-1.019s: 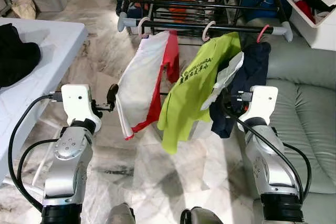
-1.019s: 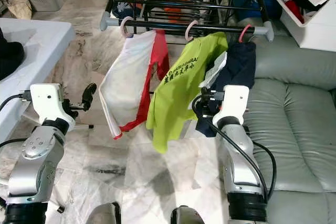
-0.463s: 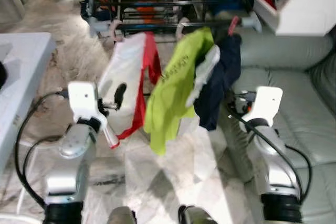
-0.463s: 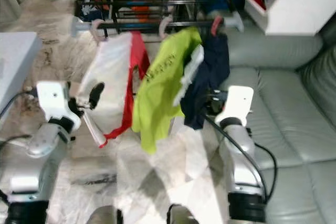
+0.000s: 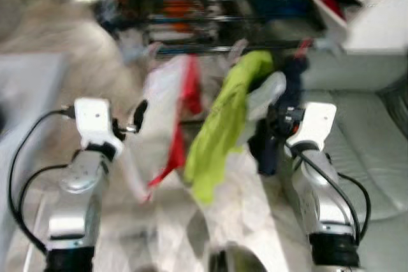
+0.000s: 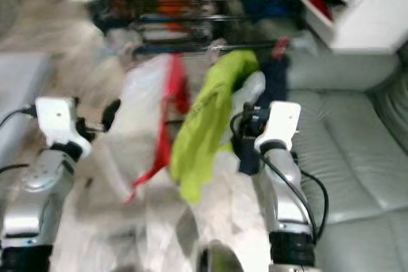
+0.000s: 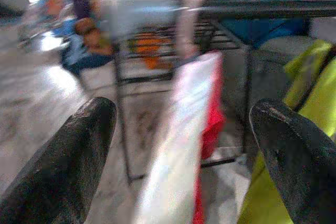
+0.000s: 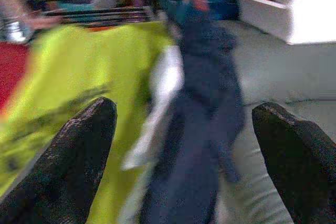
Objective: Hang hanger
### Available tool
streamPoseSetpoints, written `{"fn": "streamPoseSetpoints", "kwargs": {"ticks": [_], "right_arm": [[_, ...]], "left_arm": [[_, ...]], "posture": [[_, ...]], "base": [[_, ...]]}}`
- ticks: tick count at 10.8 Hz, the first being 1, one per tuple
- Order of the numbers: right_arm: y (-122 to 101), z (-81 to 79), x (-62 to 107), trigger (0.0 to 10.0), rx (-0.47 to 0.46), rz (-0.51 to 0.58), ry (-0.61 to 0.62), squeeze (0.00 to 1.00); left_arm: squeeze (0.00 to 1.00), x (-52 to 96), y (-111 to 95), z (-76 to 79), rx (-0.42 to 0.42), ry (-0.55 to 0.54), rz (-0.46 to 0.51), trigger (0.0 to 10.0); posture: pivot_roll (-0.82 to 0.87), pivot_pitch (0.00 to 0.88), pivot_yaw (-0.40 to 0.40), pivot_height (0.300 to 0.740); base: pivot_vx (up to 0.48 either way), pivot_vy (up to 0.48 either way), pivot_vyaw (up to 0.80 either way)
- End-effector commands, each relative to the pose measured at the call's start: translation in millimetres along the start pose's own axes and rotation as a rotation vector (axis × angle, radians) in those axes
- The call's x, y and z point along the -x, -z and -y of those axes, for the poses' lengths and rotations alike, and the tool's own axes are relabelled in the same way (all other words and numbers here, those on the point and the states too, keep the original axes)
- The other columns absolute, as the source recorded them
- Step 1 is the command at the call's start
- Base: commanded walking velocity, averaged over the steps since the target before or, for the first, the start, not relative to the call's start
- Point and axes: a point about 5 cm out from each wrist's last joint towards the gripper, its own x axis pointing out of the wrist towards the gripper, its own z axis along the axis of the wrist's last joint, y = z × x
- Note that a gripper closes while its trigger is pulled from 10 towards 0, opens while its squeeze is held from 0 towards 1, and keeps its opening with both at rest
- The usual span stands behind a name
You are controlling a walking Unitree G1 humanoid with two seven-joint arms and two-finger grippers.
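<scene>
Fabric everywhere, all blurred since the head camera is moving. Three garments hang side by side on the front bar of the black drying rack (image 5: 210,27): a white-and-red shirt (image 5: 167,113), a lime shirt (image 5: 226,125), and a navy garment (image 8: 202,108) nearest the grey sofa (image 5: 366,132). Each hangs from a hanger hook on the bar; the red hanger hook (image 5: 305,45) above the navy piece is the clearest.

Left gripper (image 7: 181,145) is open and empty, fingers spread wide, pointing at the white-and-red shirt and not touching it. Right gripper (image 8: 184,145) is also open and empty, aimed at the gap between lime and navy, close to the cloth but apart.

Handling guess: the clothes are light and floppy and would slide or bunch, so they are poor to grab. The hanger itself looks like thin plastic, stiff and light, likely slick. Best hold is probably the neck just under the hook or the shoulder arm, not the cloth. White bin (image 5: 370,11) sits behind the sofa.
</scene>
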Motion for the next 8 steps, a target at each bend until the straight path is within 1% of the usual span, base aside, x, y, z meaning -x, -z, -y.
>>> {"fn": "streamPoseSetpoints", "kwargs": {"ticks": [1,2,3,5,6,7,8], "right_arm": [[1.2,3.8,-1.0,10.0,0.004,-0.008,0.024,0.0],[1.1,3.9,-1.3,10.0,0.005,-0.006,0.026,0.0],[1.3,4.7,-1.8,10.0,0.013,-0.006,0.032,0.0],[4.6,5.2,-1.5,10.0,0.018,-0.02,0.033,0.0],[11.1,2.0,-0.9,10.0,0.018,-0.061,0.008,0.0],[16.2,-3.5,-0.5,10.0,-0.003,-0.093,-0.038,0.0],[25.6,-12.0,1.1,10.0,0.01,-0.158,-0.103,0.0]], "left_arm": [[0.0,0.8,-1.8,2.9,-0.012,0.017,0.003,10.0],[0.0,0.8,-1.8,3.1,-0.007,0.017,0.005,10.0],[0.0,0.9,-1.9,3.5,0.003,0.013,0.004,10.0],[0.0,0.9,-0.9,3.3,0.012,0.001,-0.005,10.0],[0.0,1.0,0.1,4.0,0.011,0.0,-0.01,10.0],[0.0,0.9,0.3,4.3,0.01,0.0,-0.011,10.0],[0.0,1.1,0.2,4.6,0.009,0.002,-0.013,10.0]], "posture": [[0.02,0.118,-0.005,0.74],[0.02,0.118,-0.005,0.74],[0.02,0.12,-0.007,0.74],[0.02,0.122,-0.006,0.74],[0.02,0.123,-0.004,0.74],[0.02,0.123,-0.004,0.74],[0.02,0.124,-0.002,0.74]], "base": [[0.48,0.0,-0.76],[0.48,0.0,-0.58],[0.435,0.0,0.0],[0.0,0.0,0.0],[0.0,0.0,0.0],[0.0,0.0,0.0],[0.0,0.0,0.0]]}}
